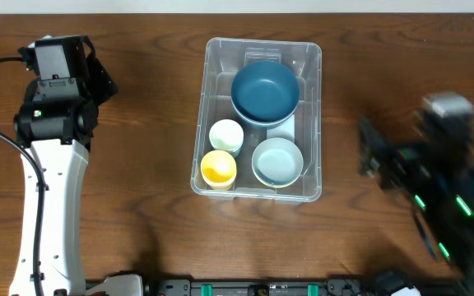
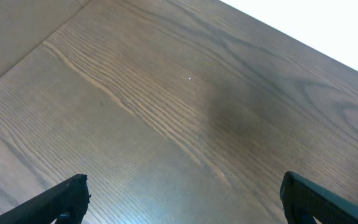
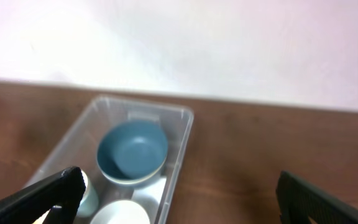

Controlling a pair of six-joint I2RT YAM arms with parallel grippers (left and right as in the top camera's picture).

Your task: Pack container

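**Black fingertips (image 2: pixel 67 196) spreading wide in both wrist views**

Left gripper (image 2: pixel 185 199) is hanging agape over bare wooden table (image 2: pixel 166 93). Right gripper (image 3: pixel 179 199), equally spread, is facing the container (image 3: pixel 183 143). Overhead is revealing the container sitting mid-table, holding a dark blue bowl (image 1: pixel 264 90), pale blue bowl (image 1: pixel 277 160), white cup (image 1: pixel 226 135) and yellow cup (image 1: pixel 218 168). The right arm (image 1: pixel 434 181) is appearing blurred there.

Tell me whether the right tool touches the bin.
Apart. The overhead view shows bare table between the right tool and the bin.

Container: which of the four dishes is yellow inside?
The small cup at the overhead view's bottom-left container corner; the others are white, pale blue, dark blue.
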